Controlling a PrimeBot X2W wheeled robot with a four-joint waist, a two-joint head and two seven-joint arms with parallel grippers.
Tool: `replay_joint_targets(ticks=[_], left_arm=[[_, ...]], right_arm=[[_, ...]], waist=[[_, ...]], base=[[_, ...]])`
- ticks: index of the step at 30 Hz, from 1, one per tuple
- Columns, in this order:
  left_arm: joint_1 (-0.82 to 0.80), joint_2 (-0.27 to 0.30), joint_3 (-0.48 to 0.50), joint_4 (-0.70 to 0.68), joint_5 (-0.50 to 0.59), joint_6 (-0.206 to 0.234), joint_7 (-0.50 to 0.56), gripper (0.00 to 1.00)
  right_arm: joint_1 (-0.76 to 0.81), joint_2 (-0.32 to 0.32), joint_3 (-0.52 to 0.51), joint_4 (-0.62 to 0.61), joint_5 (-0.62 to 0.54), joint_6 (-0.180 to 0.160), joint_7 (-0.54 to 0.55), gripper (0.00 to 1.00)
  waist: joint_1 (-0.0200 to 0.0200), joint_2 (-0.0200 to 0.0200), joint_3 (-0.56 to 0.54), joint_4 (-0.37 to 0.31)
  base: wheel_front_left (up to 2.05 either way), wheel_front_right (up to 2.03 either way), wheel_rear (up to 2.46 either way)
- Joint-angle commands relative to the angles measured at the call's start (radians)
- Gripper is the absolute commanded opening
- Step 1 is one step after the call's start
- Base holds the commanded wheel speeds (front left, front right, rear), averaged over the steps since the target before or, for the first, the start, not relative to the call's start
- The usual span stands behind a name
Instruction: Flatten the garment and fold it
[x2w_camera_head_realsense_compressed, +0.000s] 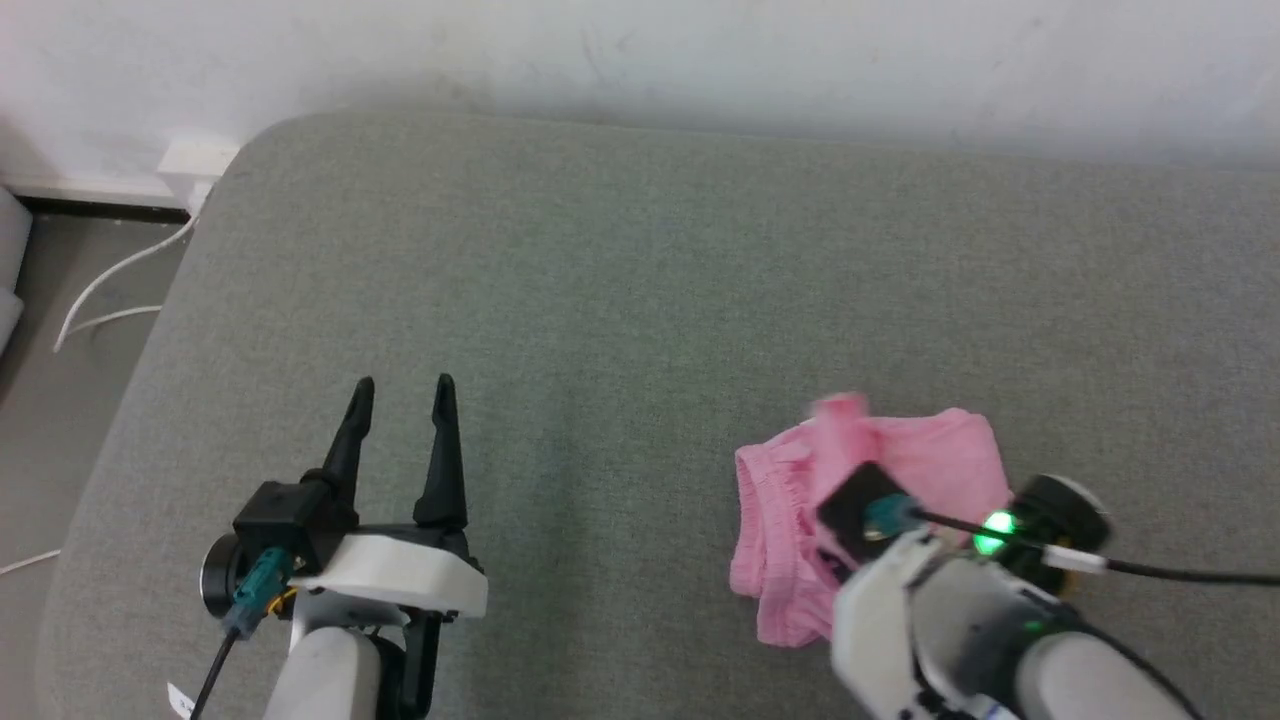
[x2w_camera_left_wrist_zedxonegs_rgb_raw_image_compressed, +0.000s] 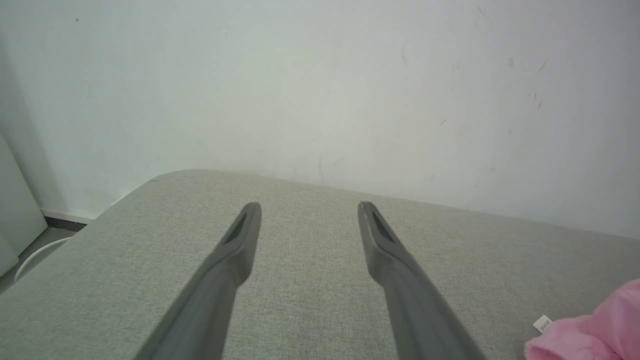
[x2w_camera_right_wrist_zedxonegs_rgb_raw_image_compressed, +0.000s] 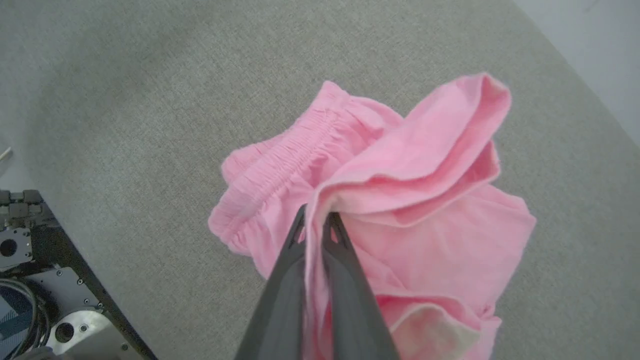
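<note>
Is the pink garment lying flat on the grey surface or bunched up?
Bunched up. The garment lies in loose overlapping folds, and the right tool is shut on a raised fold of it.

One garment (x2w_camera_head_realsense_compressed: 930, 455), pink, at lower right of the head view, on one grey cushion (x2w_camera_head_realsense_compressed: 640, 280). Two grippers: the left gripper (x2w_camera_head_realsense_compressed: 403, 385) at lower left and the right gripper (x2w_camera_right_wrist_zedxonegs_rgb_raw_image_compressed: 316, 217), two dark fingers each. One white tag (x2w_camera_left_wrist_zedxonegs_rgb_raw_image_compressed: 542, 323).
</note>
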Motion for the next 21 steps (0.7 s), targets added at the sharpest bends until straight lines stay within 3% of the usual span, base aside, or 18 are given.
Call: replay_joint_targets(ticks=[1,3,4,5,6,13,17,21], left_arm=[[-0.01,-0.002,-0.002,0.001,-0.004,-0.003,-0.005,1.0],[-0.013,-0.003,-0.008,0.001,-0.011,0.0,-0.005,1.0],[-0.013,-0.003,-0.011,0.002,-0.014,0.002,-0.005,1.0],[-0.013,-0.003,-0.015,0.002,-0.017,0.003,-0.005,1.0],[-0.013,-0.003,-0.018,0.003,-0.019,0.005,-0.005,1.0],[-0.002,-0.003,-0.025,0.006,-0.025,0.011,-0.005,1.0],[0.007,-0.003,-0.021,0.002,-0.023,0.012,-0.005,1.0],[0.014,-0.003,-0.017,-0.007,-0.02,0.011,-0.005,1.0]], right_arm=[[-0.025,0.004,0.02,0.016,0.015,-0.001,0.003,0.0],[-0.071,0.016,0.076,0.067,0.042,-0.001,-0.004,0.02],[-0.093,0.02,0.103,0.09,0.052,-0.001,-0.017,0.33],[-0.108,0.029,0.119,0.111,0.068,-0.001,-0.031,0.74],[-0.119,0.041,0.126,0.129,0.085,-0.001,-0.045,1.0],[-0.128,0.133,0.056,0.108,0.229,-0.001,-0.246,1.0],[-0.075,0.176,-0.114,0.054,0.231,-0.001,-0.406,1.0],[0.031,0.232,-0.354,0.003,0.177,-0.001,-0.536,1.0]], waist=[[0.0,-0.0001,0.004,0.003],[0.0,-0.0001,0.008,0.007],[0.0,-0.0001,0.01,0.009],[0.0,-0.0001,0.011,0.012],[0.0,-0.0001,0.011,0.014],[0.0,-0.0001,-0.001,0.016],[0.0,-0.0001,-0.017,0.007],[0.0,-0.0001,-0.028,-0.006]], base=[[0.0,0.0,0.0],[0.0,0.0,0.0],[0.0,0.0,0.0],[0.0,0.0,0.0],[0.0,0.0,0.0],[0.0,0.0,0.0],[0.0,0.0,0.0],[0.0,0.0,0.0]])
